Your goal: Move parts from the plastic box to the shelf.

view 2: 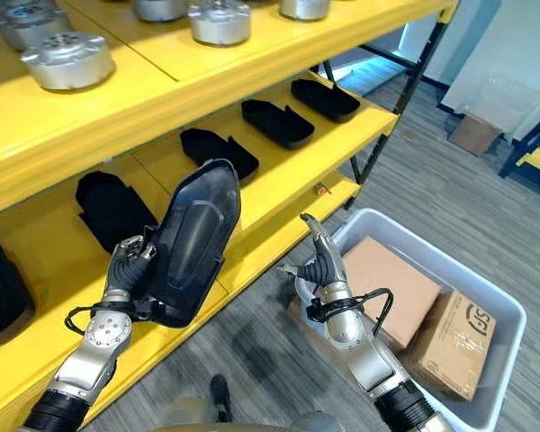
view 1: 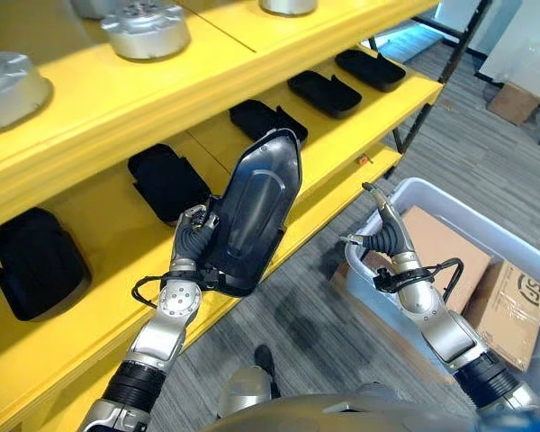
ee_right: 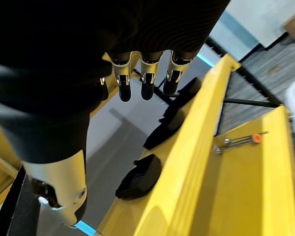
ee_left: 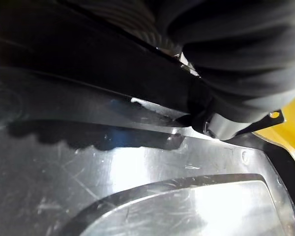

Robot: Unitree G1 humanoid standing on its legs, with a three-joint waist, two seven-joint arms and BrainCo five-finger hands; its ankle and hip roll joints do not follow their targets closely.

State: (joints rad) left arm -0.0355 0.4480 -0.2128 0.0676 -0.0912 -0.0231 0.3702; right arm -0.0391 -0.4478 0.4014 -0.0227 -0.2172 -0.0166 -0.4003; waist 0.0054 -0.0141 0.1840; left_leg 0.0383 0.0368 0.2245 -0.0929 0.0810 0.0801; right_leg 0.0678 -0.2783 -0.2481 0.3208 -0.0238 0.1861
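Your yellow shelf (view 1: 360, 117) stood on the left, the plastic box (view 2: 486, 297) lower right. Your left hand (view 1: 191, 236) grasped the black part (view 1: 256, 211) upright before the shelf edge. Your right hand (view 2: 317, 255) hung relaxed, fingers straight, over the box rim.

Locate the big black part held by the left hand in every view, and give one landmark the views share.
Left eye view: black part centre, upright against the left hand.
Right eye view: left of centre.
Left wrist view: glossy surface across the lower picture.
Right wrist view: not seen.
Shared landmark: yellow shelf.
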